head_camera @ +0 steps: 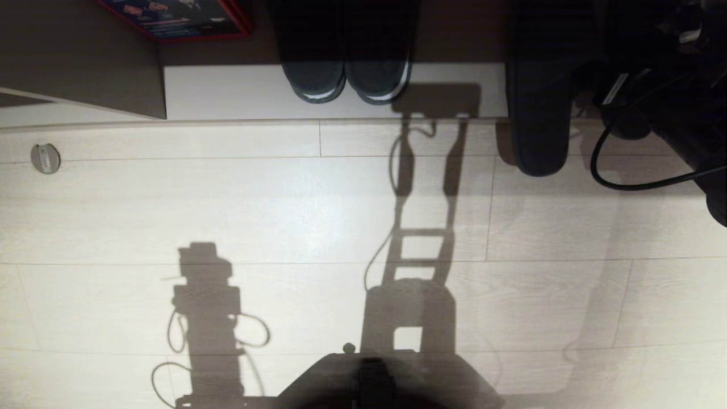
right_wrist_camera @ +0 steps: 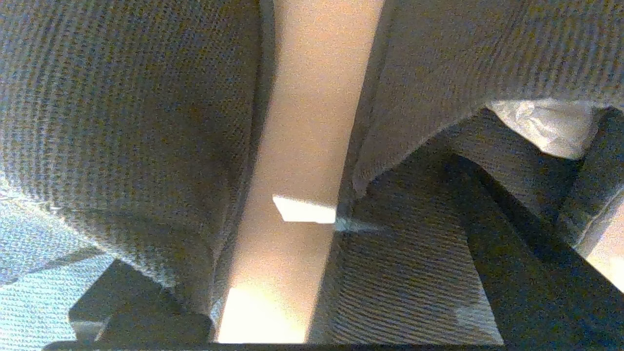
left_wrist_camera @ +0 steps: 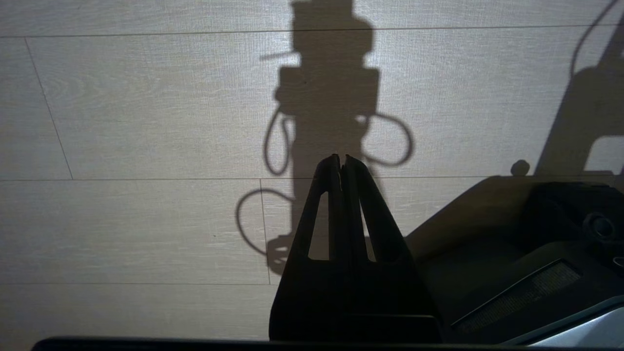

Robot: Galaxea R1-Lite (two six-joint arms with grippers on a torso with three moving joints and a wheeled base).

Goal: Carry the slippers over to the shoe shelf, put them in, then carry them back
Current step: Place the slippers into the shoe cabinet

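Closed tight, the jaws of the left gripper (left_wrist_camera: 341, 161) meet at their tips. That arm hangs parked over the pale plank floor (head_camera: 284, 216) beside the robot's dark base (head_camera: 375, 380), and its shadow falls on the planks. Further out, a small round metal fitting (head_camera: 45, 158) sits in the floor near the front edge of the shoe shelf (head_camera: 227, 91). A dark pair of shoes (head_camera: 346, 74) with white-striped soles stands on the middle of the shelf's pale base board. Their ends point to its front edge and the rest is lost in the shadowed inside. At the right end of the base board lie the slippers (head_camera: 539, 113), of which the head view shows one long dark shape. Its rounded end sticks out past the front edge, over the floor. The right arm reaches in just beside it, trailing a black cable (head_camera: 625, 182). The jaws of the right gripper (right_wrist_camera: 292, 253) stand wide apart, with the grey ribbed fabric of both slippers close in front and a strip of beige board between the two. Whether a finger touches the fabric cannot be told. A red-edged box (head_camera: 182, 20) lies deep in the shelf's left part.
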